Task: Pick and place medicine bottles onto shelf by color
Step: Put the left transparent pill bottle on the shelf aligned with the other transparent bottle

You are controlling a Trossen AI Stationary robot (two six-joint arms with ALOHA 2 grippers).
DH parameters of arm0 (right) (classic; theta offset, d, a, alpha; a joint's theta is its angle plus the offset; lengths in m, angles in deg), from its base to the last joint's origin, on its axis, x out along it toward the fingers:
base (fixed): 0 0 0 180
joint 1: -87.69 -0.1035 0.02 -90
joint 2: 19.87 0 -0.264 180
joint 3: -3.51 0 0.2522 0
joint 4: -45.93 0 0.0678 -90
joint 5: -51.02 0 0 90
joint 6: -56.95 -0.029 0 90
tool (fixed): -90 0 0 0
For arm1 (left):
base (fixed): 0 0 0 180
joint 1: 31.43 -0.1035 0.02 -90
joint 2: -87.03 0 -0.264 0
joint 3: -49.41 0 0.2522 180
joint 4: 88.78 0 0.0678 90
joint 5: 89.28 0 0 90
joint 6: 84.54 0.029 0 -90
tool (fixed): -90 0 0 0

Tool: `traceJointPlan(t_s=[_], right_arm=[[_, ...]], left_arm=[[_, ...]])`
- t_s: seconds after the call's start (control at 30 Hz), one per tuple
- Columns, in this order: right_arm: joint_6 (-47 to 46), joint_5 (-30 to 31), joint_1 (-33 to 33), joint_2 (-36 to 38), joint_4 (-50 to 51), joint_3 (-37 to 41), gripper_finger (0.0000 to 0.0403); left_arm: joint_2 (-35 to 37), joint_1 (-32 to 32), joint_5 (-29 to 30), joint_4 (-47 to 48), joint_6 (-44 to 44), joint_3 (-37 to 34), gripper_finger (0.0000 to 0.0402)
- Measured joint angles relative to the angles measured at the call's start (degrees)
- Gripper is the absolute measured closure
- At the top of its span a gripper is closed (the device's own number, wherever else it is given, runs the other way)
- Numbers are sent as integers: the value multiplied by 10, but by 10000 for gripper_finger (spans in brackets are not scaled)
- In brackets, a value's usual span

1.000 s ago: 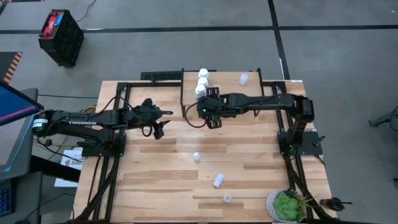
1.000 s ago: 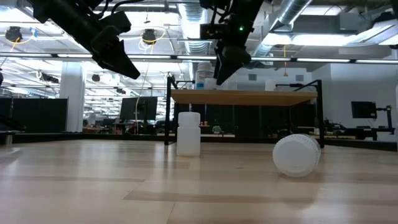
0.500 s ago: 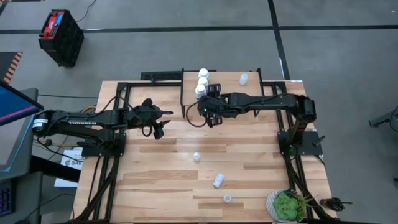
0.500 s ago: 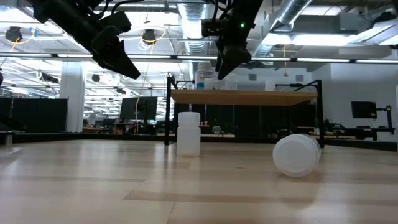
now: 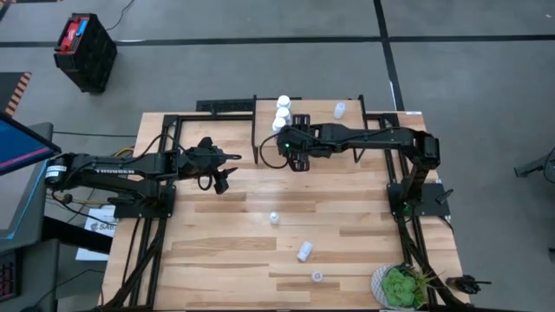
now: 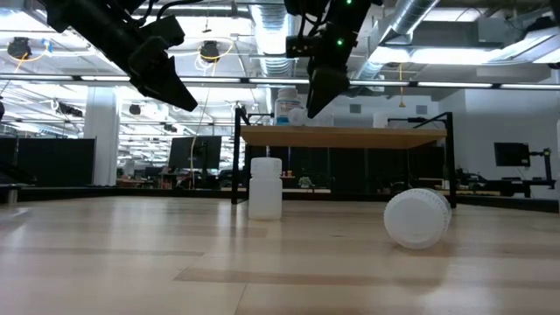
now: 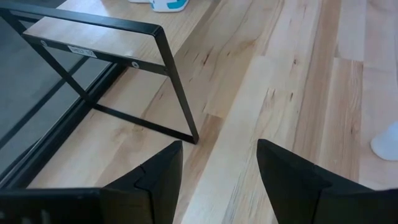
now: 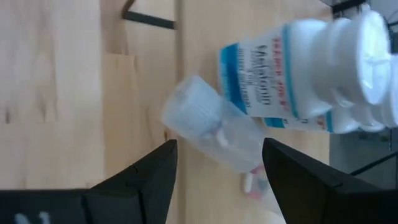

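Our right gripper (image 8: pixel 214 180), fingers spread, hovers over a translucent bottle (image 8: pixel 214 134); careless closing could topple the white bottles (image 8: pixel 311 68) (left gripper (image 7: pixel 217 180) spread, idle).

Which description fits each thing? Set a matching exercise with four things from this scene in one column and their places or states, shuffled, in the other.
Things:
1. left gripper
2. labelled white bottles
3. plant
4. capped white bottle

Places or states:
a. lying on its side on the tabletop
b. open, empty, above the tabletop
c. standing on the shelf
d. at the tabletop's corner, on the right arm's side

Pairs: 1-b, 2-c, 3-d, 4-a
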Motion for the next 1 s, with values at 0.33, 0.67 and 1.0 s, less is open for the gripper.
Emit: traceJointPlan(t_s=[0.33,0.67,1.0], right_arm=[[88,-3,-13,0,-8,0,145],[108,-3,-5,0,-2,0,145],[103,-2,3,0,-1,0,145]], left_arm=[[0,0,0,0,0,0,207],[0,0,0,0,-2,0,207],[0,0,-1,0,-2,0,207]])
